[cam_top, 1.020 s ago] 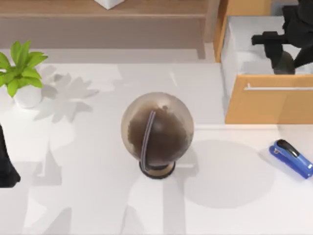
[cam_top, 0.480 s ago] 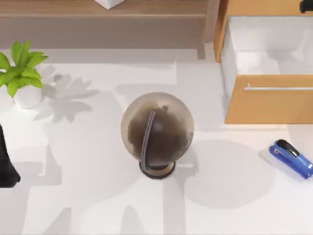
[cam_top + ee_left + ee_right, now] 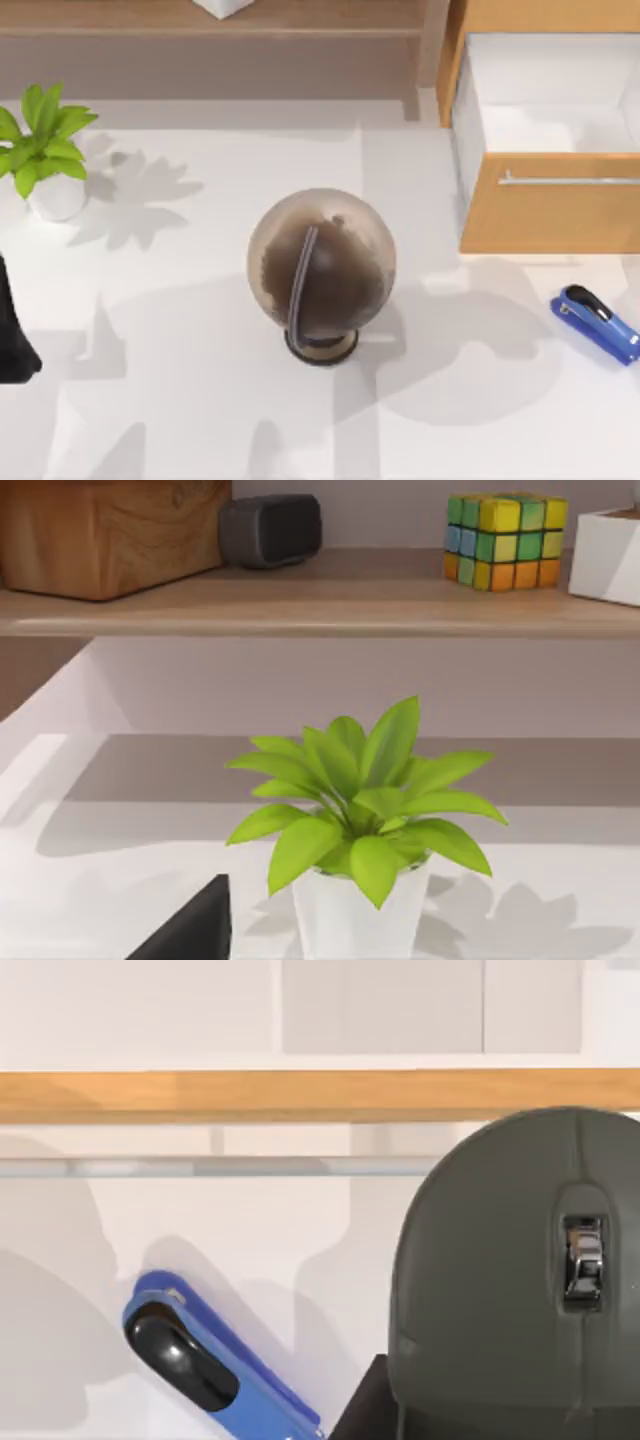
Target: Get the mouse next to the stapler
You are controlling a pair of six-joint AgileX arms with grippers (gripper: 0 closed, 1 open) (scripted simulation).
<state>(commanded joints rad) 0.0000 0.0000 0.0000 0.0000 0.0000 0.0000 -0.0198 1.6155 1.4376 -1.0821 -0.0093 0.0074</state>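
Mouse [image 3: 520, 1280] | held by right gripper, above stapler [image 3: 205, 1365] | risk: dropping onto stapler, or sliding off tabletop [image 3: 200, 400] edge | left gripper state: cannot tell

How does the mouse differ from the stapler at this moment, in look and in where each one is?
Colour: the mouse is dark grey, with a scroll wheel set in its back; the stapler is bright blue with a glossy black top arm.
Shape: the mouse is broad and rounded, the stapler long and narrow.
Place: the stapler lies on the white table below the open drawer's front; the mouse sits close under the right wrist camera, above the table.
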